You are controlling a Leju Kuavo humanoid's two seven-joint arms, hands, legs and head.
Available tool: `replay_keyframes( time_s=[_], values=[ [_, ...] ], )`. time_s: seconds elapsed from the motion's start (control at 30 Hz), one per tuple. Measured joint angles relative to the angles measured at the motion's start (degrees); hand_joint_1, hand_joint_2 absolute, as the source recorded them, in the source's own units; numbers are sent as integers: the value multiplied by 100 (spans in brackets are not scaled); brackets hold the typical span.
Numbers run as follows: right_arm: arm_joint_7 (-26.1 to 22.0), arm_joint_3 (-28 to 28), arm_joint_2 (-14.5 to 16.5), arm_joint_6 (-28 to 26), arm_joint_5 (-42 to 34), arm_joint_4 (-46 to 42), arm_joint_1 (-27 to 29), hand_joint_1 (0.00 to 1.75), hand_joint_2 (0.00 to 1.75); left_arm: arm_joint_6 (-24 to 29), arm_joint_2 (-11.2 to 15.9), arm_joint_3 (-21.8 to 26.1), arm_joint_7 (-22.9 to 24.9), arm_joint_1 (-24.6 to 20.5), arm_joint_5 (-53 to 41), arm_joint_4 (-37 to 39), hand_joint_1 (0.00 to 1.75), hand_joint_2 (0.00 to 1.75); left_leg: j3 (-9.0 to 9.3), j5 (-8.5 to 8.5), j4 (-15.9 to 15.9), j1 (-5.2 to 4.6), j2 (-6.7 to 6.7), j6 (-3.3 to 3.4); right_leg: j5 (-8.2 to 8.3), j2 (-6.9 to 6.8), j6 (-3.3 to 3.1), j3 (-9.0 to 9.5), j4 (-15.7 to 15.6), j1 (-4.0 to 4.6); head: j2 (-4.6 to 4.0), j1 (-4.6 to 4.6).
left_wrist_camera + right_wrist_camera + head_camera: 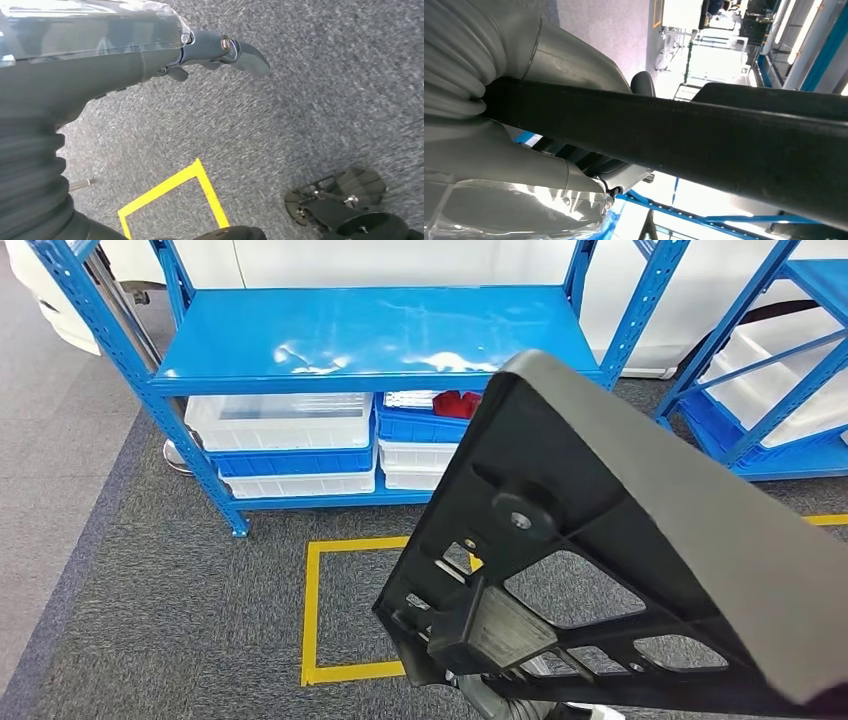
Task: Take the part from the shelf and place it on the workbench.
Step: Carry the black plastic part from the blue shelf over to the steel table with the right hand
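Your right hand grips the black part, which fills the lower right of the head view, its long axis running from upper left down to lower right, ribbed underside facing you. Your left hand hangs over the carpet, holding nothing, fingers loosely apart. Beyond stands the blue shelf with white bins beneath, and yellow tape on the floor.

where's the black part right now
The black part fills the lower right of the head view, held up by the right hand in front of the blue shelf, above the yellow floor square.
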Motion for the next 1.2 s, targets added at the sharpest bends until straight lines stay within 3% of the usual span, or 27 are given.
replay_keyframes(
  time_s=[0.07, 0.13, 0.2, 0.27, 0.33, 0.4, 0.43, 0.47, 0.5, 0.57, 0.63, 0.73, 0.8, 0.9, 0.93, 0.97, 1.0, 1.03, 1.1, 1.17, 1.2],
  values=[
    [0, 1, -8, 0, 0, 5, -10, 175, 175, 1, -3, 0, 0, -3, 0, -2, 0, 175, -59, 41, 25, -6, -7, -32, 257, 6, -53, 520, -790, 9, 0, 0],
    [-2, 1, -14, 1, -3, 7, -23, 175, 175, 6, -8, 0, 0, -5, 1, -3, 0, 175, -94, 80, 44, -16, -12, -83, 370, 16, -130, 810, -1306, 43, 0, -1],
    [-4, 0, -24, 2, -17, 16, -25, 175, 175, 17, -10, 0, 1, -2, 5, -4, 0, 175, -115, 128, 40, -15, -13, -151, 407, 19, -203, 798, -1365, 75, 0, -1],
    [-4, 1, -34, 6, -48, 36, -31, 175, 175, 42, -7, 2, 5, 8, 23, -4, 0, 175, -164, 85, 96, -5, -13, -219, 483, -1, -284, 764, -1407, 56, 0, 0],
    [-4, 13, -37, 16, -81, 59, -47, 175, 175, 76, -2, 10, 15, 38, 63, -4, 0, 175, -341, -235, 503, 2, -13, -275, 561, -24, -357, 706, -1450, 33, 0, 0],
    [2, 32, -34, 42, -96, 87, -66, 175, 175, 110, 2, 34, 11, 88, 114, -4, 0, 175, -622, -676, 1266, 8, -13, -320, 613, -32, -386, 625, -1443, 45, 0, -1],
    [8, 44, -32, 64, -96, 104, -79, 175, 175, 133, 4, 50, -3, 116, 138, -4, 0, 175, -706, -797, 1555, 9, -13, -334, 636, -34, -385, 587, -1434, 51, 0, -1],
    [16, 56, -30, 91, -96, 121, -95, 175, 175, 151, 5, 63, -22, 144, 155, -4, 0, 175, -693, -814, 1652, 9, -13, -342, 655, -35, -379, 554, -1423, 54, 0, -1],
    [23, 68, -29, 114, -96, 138, -112, 175, 175, 170, 8, 74, -45, 168, 169, -4, 0, 175, -563, -725, 1510, 10, -12, -342, 668, -36, -371, 529, -1409, 55, 0, -1],
    [30, 88, -29, 151, -96, 161, -142, 175, 175, 197, 10, 85, -103, 192, 175, -4, 0, 175, -67, -435, 721, 12, -11, -319, 680, -41, -344, 492, -1365, 59, 0, -1],
    [23, 97, -37, 172, -104, 172, -149, 175, 175, 206, 7, 90, -160, 188, 158, -4, 0, 175, 259, -292, 122, 0, -14, -246, 689, -46, -294, 450, -1313, 79, 0, 0],
    [2, 98, -85, 138, -143, 175, -90, 175, 175, 210, -3, 90, -184, 194, 133, -4, 0, 175, 278, -253, 24, -16, -3, -128, 726, -27, -193, 404, -1292, 88, 0, 0],
    [-5, 98, -129, 97, -156, 173, -33, 175, 175, 222, -10, 90, -184, 207, 126, -4, 0, 175, 260, -206, 0, -1, 44, -52, 603, 0, -124, 332, -1137, 68, 0, 0],
    [-9, 102, -181, 55, -157, 169, 31, 175, 175, 236, -15, 90, -186, 225, 114, -3, 0, 175, 204, -167, -9, 2, 138, 13, 45, 10, -37, -89, -168, 33, 0, 0],
    [-8, 105, -192, 35, -157, 169, 59, 175, 175, 236, -15, 90, -187, 232, 103, -3, 0, 175, 187, -162, -6, -2, 172, 18, -79, 10, -22, -222, 152, 24, 0, 0],
    [-8, 108, -202, 15, -157, 166, 90, 175, 175, 236, -15, 90, -187, 239, 88, -3, 0, 175, 176, -159, -1, -5, 208, 20, -98, 8, -16, -267, 296, 17, 0, 0],
    [-7, 110, -209, -3, -157, 157, 121, 175, 175, 236, -15, 90, -189, 243, 72, -3, 0, 175, 171, -159, 3, -6, 246, 18, -12, 3, -18, -205, 224, 12, 0, 0],
    [-7, 112, -215, -15, -157, 140, 144, 175, 175, 235, -15, 90, -190, 245, 60, -3, 0, 175, 174, -162, 7, -7, 284, 14, 157, -22, -31, -32, -71, 10, 0, 0],
    [-5, 114, -219, -32, -155, 93, 166, 175, 175, 233, -16, 90, -196, 244, 43, -4, 0, 175, 184, -173, 18, -24, 358, -12, 462, -208, -86, 392, -867, 44, 0, 0],
    [-3, 118, -221, -60, -152, 42, 179, 175, 175, 231, -17, 90, -203, 240, 18, -4, 0, 175, 183, -181, 24, -51, 439, -67, 548, -343, -165, 575, -1280, 96, 0, -1],
    [-2, 120, -222, -72, -151, 21, 190, 175, 175, 229, -17, 90, -205, 232, 6, -4, 0, 175, 183, -181, 23, -61, 488, -98, 542, -320, -201, 563, -1312, 117, 0, -1]
  ],
)
